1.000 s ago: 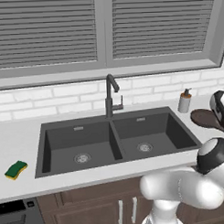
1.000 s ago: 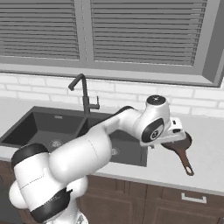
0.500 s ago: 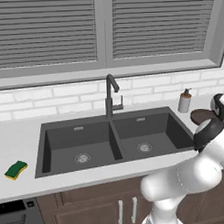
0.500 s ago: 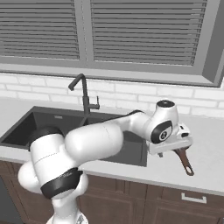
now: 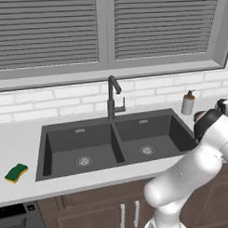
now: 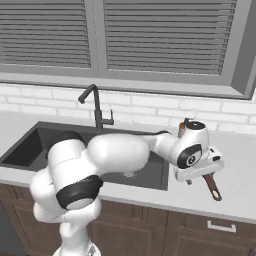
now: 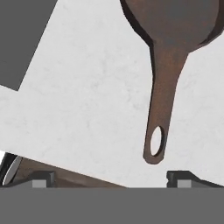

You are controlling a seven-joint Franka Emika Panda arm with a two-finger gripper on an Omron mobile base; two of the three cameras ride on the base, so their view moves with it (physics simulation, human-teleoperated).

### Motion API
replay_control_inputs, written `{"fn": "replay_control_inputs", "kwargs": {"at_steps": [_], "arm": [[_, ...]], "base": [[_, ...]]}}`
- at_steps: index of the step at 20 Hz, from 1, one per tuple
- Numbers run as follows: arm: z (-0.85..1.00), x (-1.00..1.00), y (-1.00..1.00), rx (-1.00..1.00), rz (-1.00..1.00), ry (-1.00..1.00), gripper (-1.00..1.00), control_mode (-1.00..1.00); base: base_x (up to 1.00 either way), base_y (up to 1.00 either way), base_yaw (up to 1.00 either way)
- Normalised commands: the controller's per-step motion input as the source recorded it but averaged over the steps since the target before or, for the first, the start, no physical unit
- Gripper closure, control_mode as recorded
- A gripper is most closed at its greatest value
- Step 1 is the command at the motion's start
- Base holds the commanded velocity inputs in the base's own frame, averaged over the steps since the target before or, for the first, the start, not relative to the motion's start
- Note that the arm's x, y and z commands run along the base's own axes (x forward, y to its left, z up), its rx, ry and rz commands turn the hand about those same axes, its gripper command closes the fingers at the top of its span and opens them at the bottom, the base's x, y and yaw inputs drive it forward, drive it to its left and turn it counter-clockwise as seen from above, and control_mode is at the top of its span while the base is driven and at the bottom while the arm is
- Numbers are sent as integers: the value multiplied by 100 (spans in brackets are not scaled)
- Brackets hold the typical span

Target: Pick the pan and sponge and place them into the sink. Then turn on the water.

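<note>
Pan [image 7: 175, 26] lies on the counter [image 7: 87, 109] right of the sink [image 5: 112, 144], handle toward the front edge; gripper [image 7: 109, 177] hovers above, jaws wide and empty. Handle sits off-centre toward one fingertip [image 7: 186, 177]: closing here could nudge it aside, and the sponge [image 5: 16, 173] waits far left

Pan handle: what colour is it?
Dark reddish brown, matching the pan; the handle shows best in the hand view.
</note>
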Motion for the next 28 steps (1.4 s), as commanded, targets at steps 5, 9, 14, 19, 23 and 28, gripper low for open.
{"fn": "replay_control_inputs", "kwargs": {"at_steps": [5,9,14,19,23,28], "arm": [[-14,34,-18,1,5,1,-100,-100],[-4,34,-20,0,3,4,-100,-100],[-11,22,-21,0,0,5,-100,-100],[-12,18,-25,0,0,6,-100,-100],[-9,17,-23,0,0,7,-100,-100],[-31,9,-3,0,0,10,-100,-100]], "base": [[0,0,0],[0,0,0],[0,0,0],[0,0,0],[0,0,0],[0,0,0]]}}
